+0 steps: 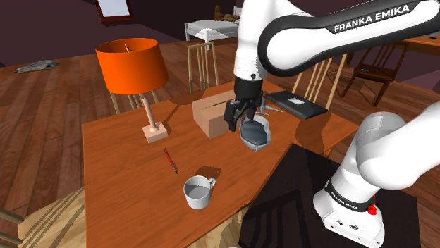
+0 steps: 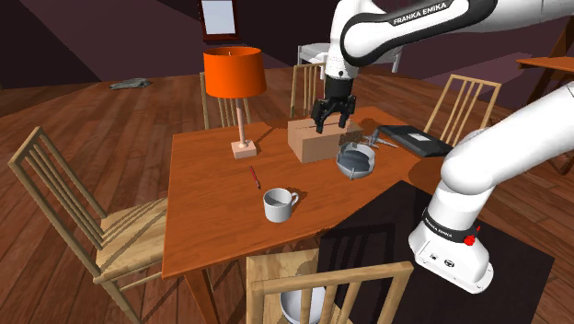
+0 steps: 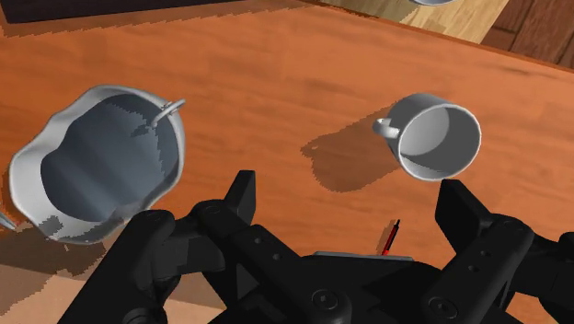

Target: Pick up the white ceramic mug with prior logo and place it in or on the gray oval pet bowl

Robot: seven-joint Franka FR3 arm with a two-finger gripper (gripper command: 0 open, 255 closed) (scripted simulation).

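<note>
Shoulder view, left to right: orange-shaded lamp on a wooden post and block base (image 1: 127, 56) stands toward the left end of the brown wooden counter (image 1: 120, 176). A thin red pen (image 1: 170, 160) lies flat in front of it. Plain white mug (image 1: 198, 191) sits upright and empty near the counter's front edge, just past the pen, handle toward the shoulder view's right, nothing touching it. Tan cardboard box (image 1: 210, 113) sits mid-counter. The black two-finger tool (image 1: 238, 121) hangs in the air close by the box's right end, fingers spread with nothing between them, well apart from the mug. Grey wavy-rimmed oval bowl (image 1: 255, 132) sits on the counter just right of the box, under and beside the tool. A flat black rectangular item with a pale label (image 1: 296, 104) lies behind the bowl near the right edge. In the wrist view the bowl (image 3: 92, 170) lies off one finger and the mug (image 3: 440, 138) off the other, tool (image 3: 352, 202) between them.
</note>
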